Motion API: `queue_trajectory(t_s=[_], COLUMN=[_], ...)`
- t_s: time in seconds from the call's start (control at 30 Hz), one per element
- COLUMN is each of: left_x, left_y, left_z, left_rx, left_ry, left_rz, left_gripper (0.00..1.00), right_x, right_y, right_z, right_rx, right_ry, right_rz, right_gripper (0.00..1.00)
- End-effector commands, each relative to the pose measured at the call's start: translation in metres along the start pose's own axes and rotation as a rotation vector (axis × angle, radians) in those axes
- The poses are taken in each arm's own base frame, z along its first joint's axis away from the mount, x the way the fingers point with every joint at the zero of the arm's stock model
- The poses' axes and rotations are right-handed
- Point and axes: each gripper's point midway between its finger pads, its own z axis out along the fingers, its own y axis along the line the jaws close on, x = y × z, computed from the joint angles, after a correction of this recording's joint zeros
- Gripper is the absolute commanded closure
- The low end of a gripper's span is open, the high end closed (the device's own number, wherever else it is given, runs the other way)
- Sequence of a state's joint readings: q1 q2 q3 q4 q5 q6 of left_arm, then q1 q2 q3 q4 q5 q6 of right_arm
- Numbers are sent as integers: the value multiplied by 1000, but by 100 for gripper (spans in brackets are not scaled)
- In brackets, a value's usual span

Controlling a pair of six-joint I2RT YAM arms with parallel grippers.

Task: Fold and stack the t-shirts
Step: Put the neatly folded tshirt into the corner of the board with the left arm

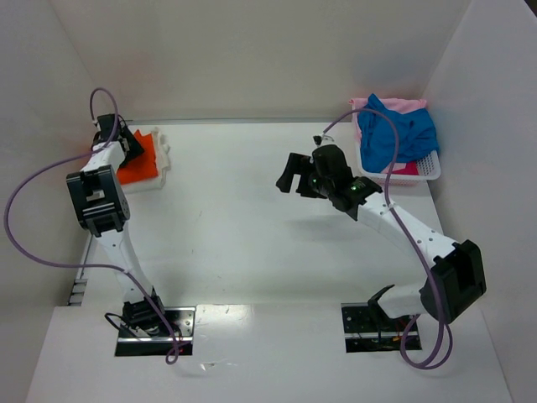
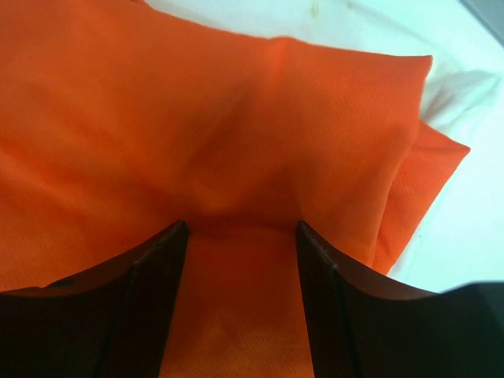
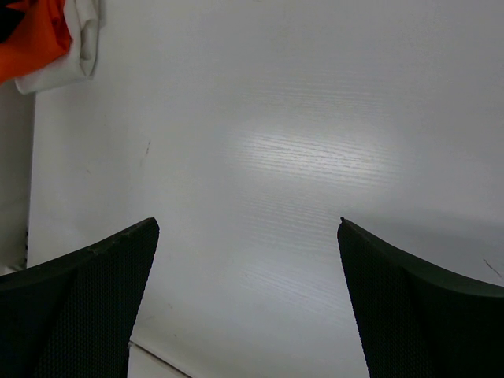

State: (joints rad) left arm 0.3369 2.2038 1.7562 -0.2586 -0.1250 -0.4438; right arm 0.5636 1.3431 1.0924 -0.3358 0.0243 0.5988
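Observation:
An orange t-shirt lies folded on a cream-white t-shirt at the far left of the table. My left gripper is down on this pile. In the left wrist view its fingers press into the orange t-shirt, jaws apart, with a ridge of orange cloth between them; the gripper is open. A blue t-shirt and a pink t-shirt lie heaped in the basket at the far right. My right gripper hovers open over bare table, holding nothing.
The white plastic basket stands against the right wall. Walls close in the table at the back and on both sides. The right wrist view catches the orange and white pile at its top left corner.

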Motion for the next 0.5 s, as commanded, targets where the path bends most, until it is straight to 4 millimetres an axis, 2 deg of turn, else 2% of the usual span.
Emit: queue_trajectory(t_s=[0.0, 0.2, 0.27, 0.47], left_x=[-18, -10, -3, -28], left_y=[-29, -62, -66, -61], left_z=[0, 0, 0, -22], left_rx=[122, 230, 235, 196], left_ry=[-38, -6, 17, -71], left_rz=[-28, 35, 53, 35], left_gripper=[35, 33, 29, 17], right_x=[-11, -6, -6, -6], right_y=[0, -2, -2, -2], right_z=[5, 10, 10, 2], right_rx=[3, 7, 7, -2], right_ry=[-47, -27, -27, -38], right_rz=[14, 13, 13, 13], right_gripper=[0, 0, 0, 0])
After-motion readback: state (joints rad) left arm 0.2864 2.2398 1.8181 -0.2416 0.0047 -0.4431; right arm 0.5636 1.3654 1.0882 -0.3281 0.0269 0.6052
